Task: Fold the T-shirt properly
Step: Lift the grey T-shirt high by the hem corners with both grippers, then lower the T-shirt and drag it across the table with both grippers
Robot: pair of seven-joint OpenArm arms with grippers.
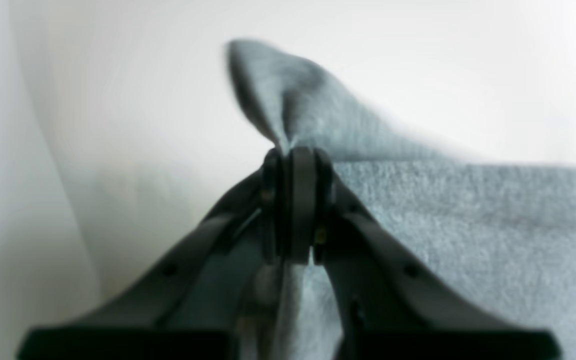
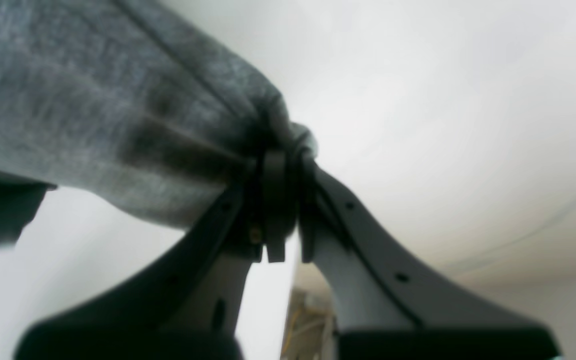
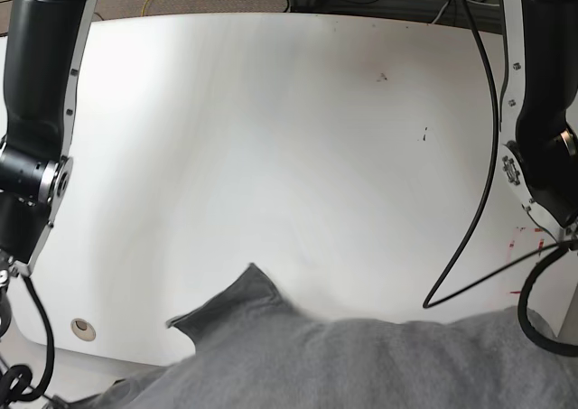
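Left gripper (image 1: 298,200): pinched tight on a T-shirt (image 1: 468,225) corner
Right gripper (image 2: 280,200): clamped on bunched T-shirt edge
T-shirt: lifted, hanging at table (image 3: 271,138) near edge
Progress: spread and folds not yet done; early

No readable text, label, brand or number shows in any view.

Black arm (image 3: 41,75), white panels, black cables (image 3: 470,201)
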